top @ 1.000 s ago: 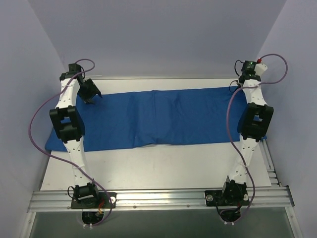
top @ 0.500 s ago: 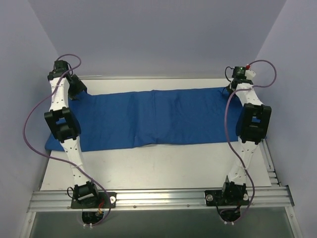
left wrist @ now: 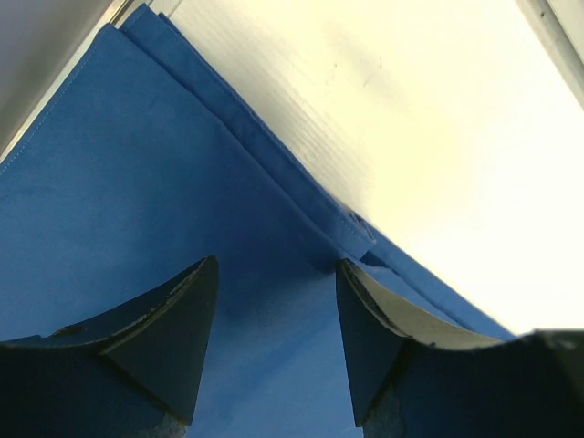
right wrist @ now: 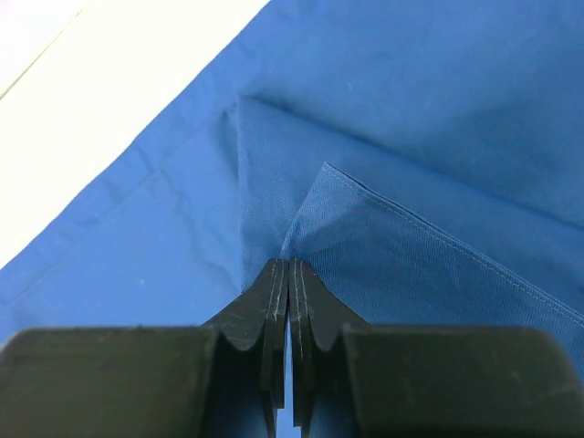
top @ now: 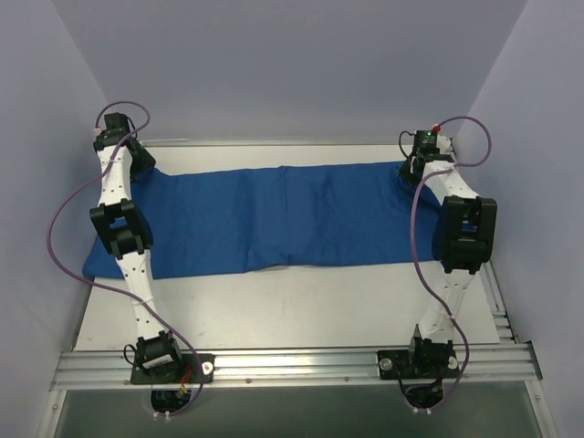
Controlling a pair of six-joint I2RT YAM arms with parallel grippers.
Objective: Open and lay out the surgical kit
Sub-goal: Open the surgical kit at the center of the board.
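Note:
The surgical kit shows as a royal-blue cloth wrap (top: 292, 214) spread flat across the table's far half. My left gripper (top: 139, 164) hovers at the cloth's far left corner. In the left wrist view it (left wrist: 274, 265) stands open just above the cloth (left wrist: 137, 182), next to layered folded edges, with nothing between the fingers. My right gripper (top: 408, 172) is at the far right corner. In the right wrist view it (right wrist: 290, 262) is shut, pinching a puckered fold of the cloth (right wrist: 438, 109), whose stitched hem rises toward the fingertips.
White table top (top: 292, 306) lies bare in front of the cloth, ending at an aluminium rail (top: 292, 365) with both arm bases. Pale walls close in the left, right and back. Purple cables loop from each arm.
My left gripper has swung left and back to the cloth's far left corner. The right gripper has moved left along the back edge, staying shut.

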